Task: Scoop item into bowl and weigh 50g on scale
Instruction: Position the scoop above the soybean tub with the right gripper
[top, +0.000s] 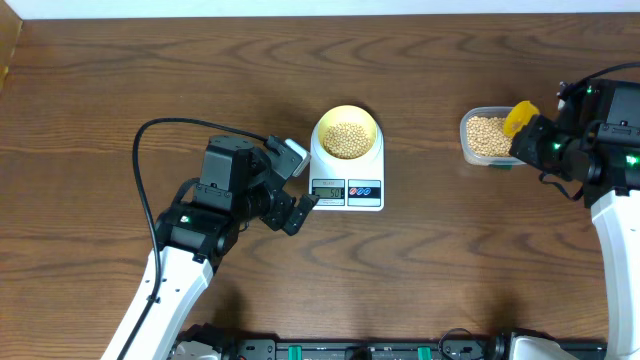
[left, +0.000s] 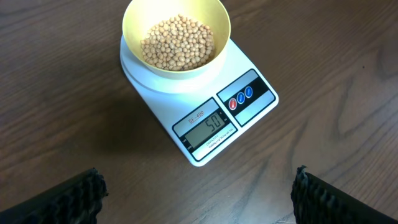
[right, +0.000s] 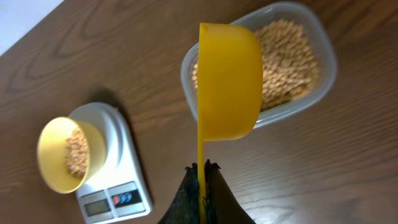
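Note:
The pale yellow-green bowl (top: 347, 133) stands on the white scale (top: 372, 168), holding tan beans (top: 347, 138). In the left wrist view the bowl (left: 134, 28), its beans (left: 177, 42) and the scale (left: 168, 99) show clearly, and the display reads 50. My left gripper (top: 300, 183) is open and empty, just left of the scale's front; its fingertips (left: 199, 193) show far apart. My right gripper (right: 202, 177) is shut on the handle of a yellow scoop (right: 227, 81), held over the clear tub (right: 314, 93) of beans (right: 289, 59). The scoop (top: 519, 119) is at the tub's right edge.
The clear plastic tub (top: 472, 157) stands right of the scale on the wooden table (top: 120, 90). A black cable (top: 150, 165) loops from the left arm. The table's front edge carries the arm bases (top: 330, 350).

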